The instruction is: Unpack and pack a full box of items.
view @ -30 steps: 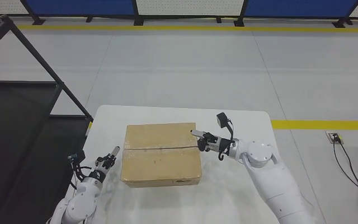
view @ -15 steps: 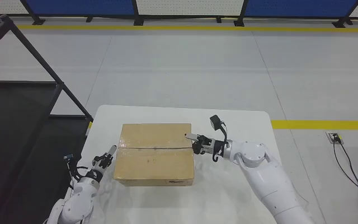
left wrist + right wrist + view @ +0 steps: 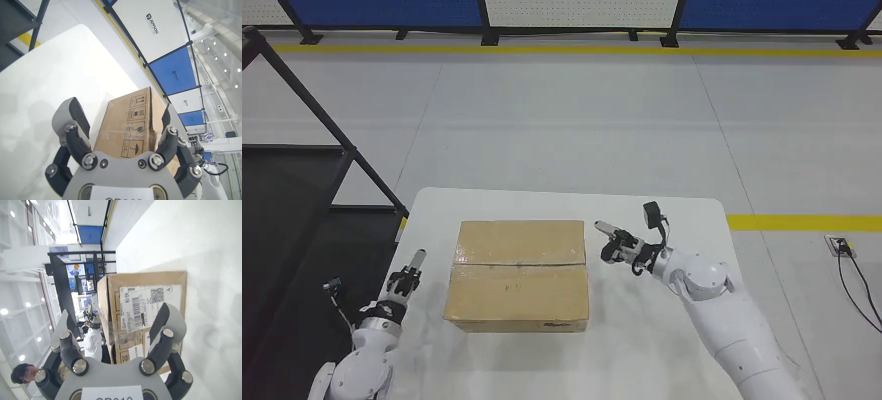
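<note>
Closed box (image 3: 518, 275) — left gripper (image 3: 418, 259), right gripper (image 3: 605, 235) flank it, spread.

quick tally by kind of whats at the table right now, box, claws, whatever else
cardboard box: 1
claw: 2 (left claw, right claw, both open)
white table: 1
total: 4
</note>
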Robot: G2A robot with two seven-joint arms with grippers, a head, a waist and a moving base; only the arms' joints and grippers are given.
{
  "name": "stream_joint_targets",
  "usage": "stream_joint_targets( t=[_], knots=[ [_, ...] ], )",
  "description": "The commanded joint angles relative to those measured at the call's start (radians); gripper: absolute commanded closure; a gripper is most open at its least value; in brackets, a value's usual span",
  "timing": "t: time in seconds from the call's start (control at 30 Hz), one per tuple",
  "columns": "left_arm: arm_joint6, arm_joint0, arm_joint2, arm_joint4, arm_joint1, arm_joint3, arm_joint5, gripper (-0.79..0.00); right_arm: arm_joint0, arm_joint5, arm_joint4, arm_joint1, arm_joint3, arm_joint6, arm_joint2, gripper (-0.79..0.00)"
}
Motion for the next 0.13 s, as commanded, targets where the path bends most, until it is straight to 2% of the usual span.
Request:
stream_joint_targets(
  t=[0.0,0.1],
  knots=[
    [0.008,0.008,-0.021,-0.026,0.001,-0.008,-0.007,-0.785,-0.018,0.001,-0.003,0.011,-0.014,-0.046,0.037,-0.785],
    [0.018,0.027,-0.048,-0.057,0.002,-0.024,-0.024,-0.785,-0.061,-0.021,0.011,0.023,-0.066,-0.1,0.083,-0.785]
  ],
)
